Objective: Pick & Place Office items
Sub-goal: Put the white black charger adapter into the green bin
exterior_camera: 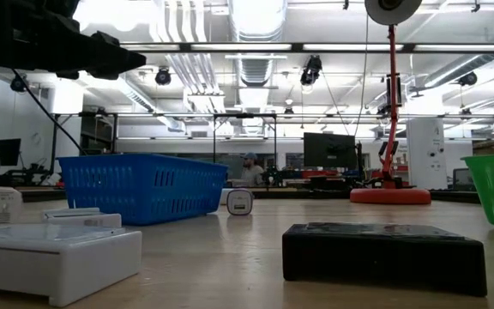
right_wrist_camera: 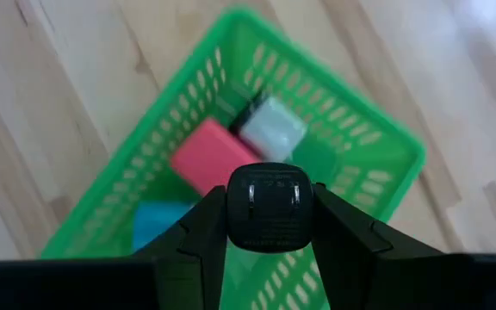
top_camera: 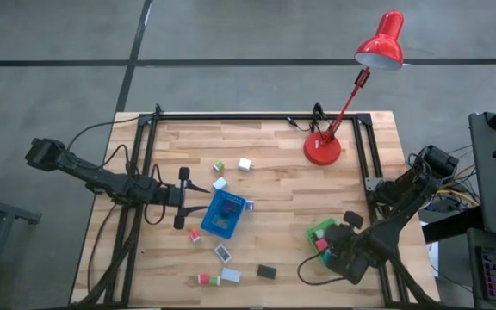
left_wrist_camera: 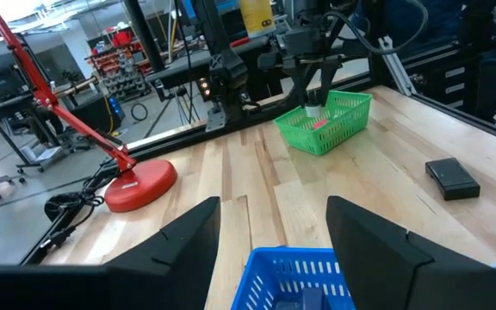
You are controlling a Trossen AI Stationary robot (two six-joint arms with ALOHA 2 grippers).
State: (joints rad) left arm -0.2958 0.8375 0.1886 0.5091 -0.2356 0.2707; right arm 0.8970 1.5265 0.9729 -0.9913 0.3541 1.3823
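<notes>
My right gripper (right_wrist_camera: 269,207) hangs over the green tray (top_camera: 321,233), shut on a small black block (right_wrist_camera: 269,226). The green tray (right_wrist_camera: 351,120) holds red (right_wrist_camera: 207,157), white (right_wrist_camera: 272,127) and blue (right_wrist_camera: 158,220) items. My left gripper (top_camera: 182,198) is open, level, just left of the blue tray (top_camera: 222,213). In the left wrist view its fingers frame that blue tray (left_wrist_camera: 300,274). Several small blocks lie loose on the table: white (top_camera: 244,164), green-white (top_camera: 218,166), red-green (top_camera: 203,279), grey (top_camera: 222,252) and a black box (top_camera: 266,271). My right gripper pinches the black block between its two fingers (right_wrist_camera: 203,231), one on each side face (right_wrist_camera: 232,207). The end with two small metal prongs (right_wrist_camera: 272,194) faces the wrist camera. The fingers point down from above. The block is lifted clear, above the green tray's inside.
A red desk lamp stands with its base (top_camera: 322,151) at the far right of the table. A black frame rail (top_camera: 257,117) runs along the far edge. In the low view, white boxes (exterior_camera: 50,257) and the black box (exterior_camera: 382,253) lie near the front edge.
</notes>
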